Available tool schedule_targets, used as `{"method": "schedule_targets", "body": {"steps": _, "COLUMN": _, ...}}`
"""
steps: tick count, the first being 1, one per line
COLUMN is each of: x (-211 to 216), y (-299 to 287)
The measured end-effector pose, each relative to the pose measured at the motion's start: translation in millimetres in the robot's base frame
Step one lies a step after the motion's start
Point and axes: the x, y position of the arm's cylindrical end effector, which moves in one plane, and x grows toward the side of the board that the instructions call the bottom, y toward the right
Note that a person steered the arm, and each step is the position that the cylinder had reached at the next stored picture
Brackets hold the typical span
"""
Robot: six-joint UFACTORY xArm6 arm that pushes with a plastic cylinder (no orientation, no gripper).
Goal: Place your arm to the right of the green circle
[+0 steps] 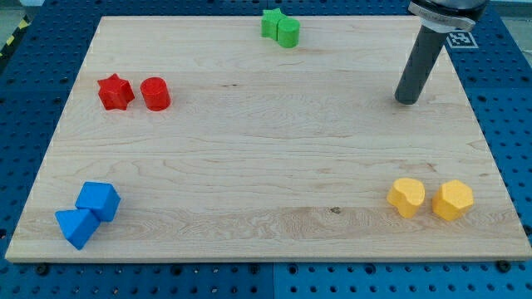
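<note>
The green circle [288, 32] stands near the board's top edge, touching a green star [271, 22] on its left. My tip [406, 100] rests on the board at the view's upper right, well to the right of the green circle and lower than it. Nothing touches the tip.
A red star [115, 91] and a red circle [155, 94] sit at the left. Two blue blocks, a cube [99, 200] and a triangle [76, 227], lie at the bottom left. Two yellow blocks [406, 198] [452, 200] lie at the bottom right. The wooden board [266, 158] lies on a blue pegboard.
</note>
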Motion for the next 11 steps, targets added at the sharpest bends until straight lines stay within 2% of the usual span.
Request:
{"method": "schedule_targets", "body": {"steps": 6, "x": -3.6, "y": -4.7}}
{"method": "schedule_targets", "body": {"steps": 7, "x": -19.9, "y": -4.7}}
{"method": "schedule_targets", "body": {"steps": 8, "x": -76.5, "y": -17.0}}
{"method": "schedule_targets", "body": {"steps": 9, "x": -116.6, "y": -53.0}}
{"method": "schedule_targets", "body": {"steps": 10, "x": -119.6, "y": -60.5}}
{"method": "schedule_targets", "body": {"steps": 11, "x": -134.5, "y": -100.1}}
